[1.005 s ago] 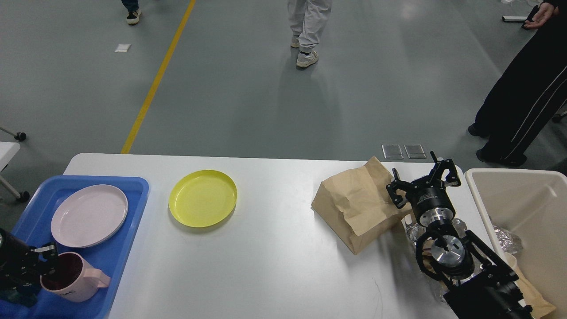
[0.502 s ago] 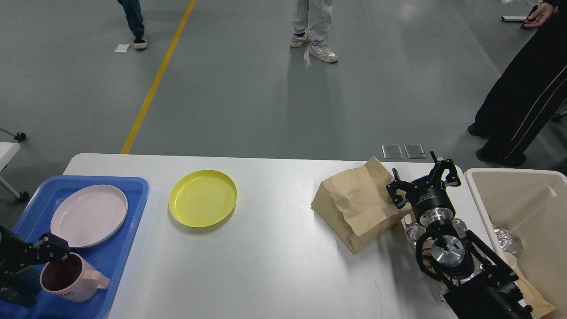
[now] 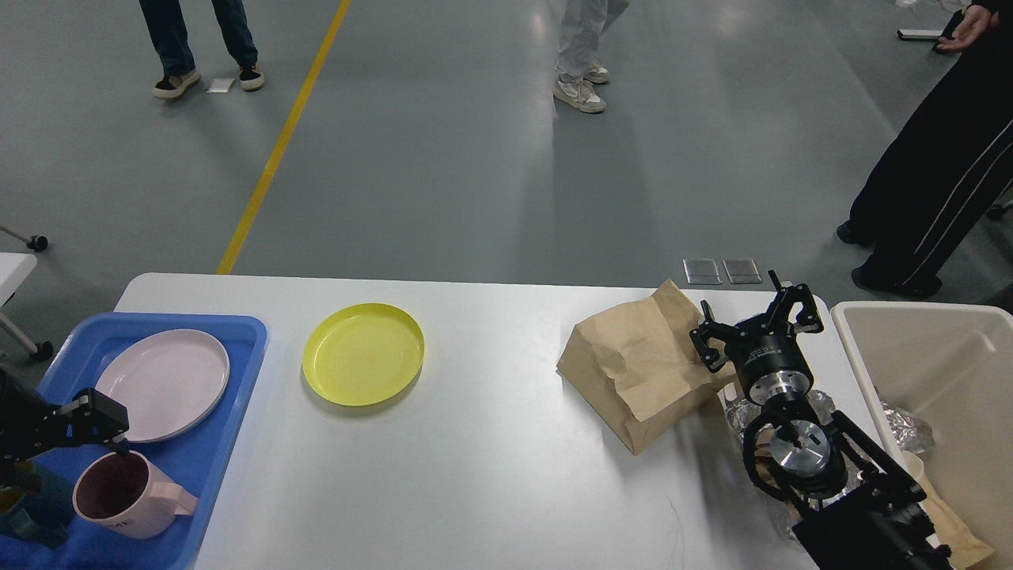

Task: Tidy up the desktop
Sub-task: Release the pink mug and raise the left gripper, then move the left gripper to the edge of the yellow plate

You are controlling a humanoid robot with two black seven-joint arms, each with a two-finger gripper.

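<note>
Fingers of the right gripper (image 3: 756,317) were spread, empty; left gripper (image 3: 99,416) fingers: can't tell. Pink plate (image 3: 162,384) & mug (image 3: 119,495) sat in tray (image 3: 237,348); yellow plate (image 3: 362,354), paper bag (image 3: 633,372), foil (image 3: 740,412) left on desk (image 3: 491,467), approx half done.

Both arms are black. The right arm (image 3: 823,475) has a thick black body near the lower edge, with black curved brackets around a round, shiny silver joint disc. Above it sits a silver metal ring, then a black cylinder with small white print that is too small to read. The right gripper (image 3: 756,318) is black, with two angular fingers made of short linked pieces. The left gripper (image 3: 99,413) is a black, blocky part with small pale marks on its edges; its fingers cannot be told apart.
</note>
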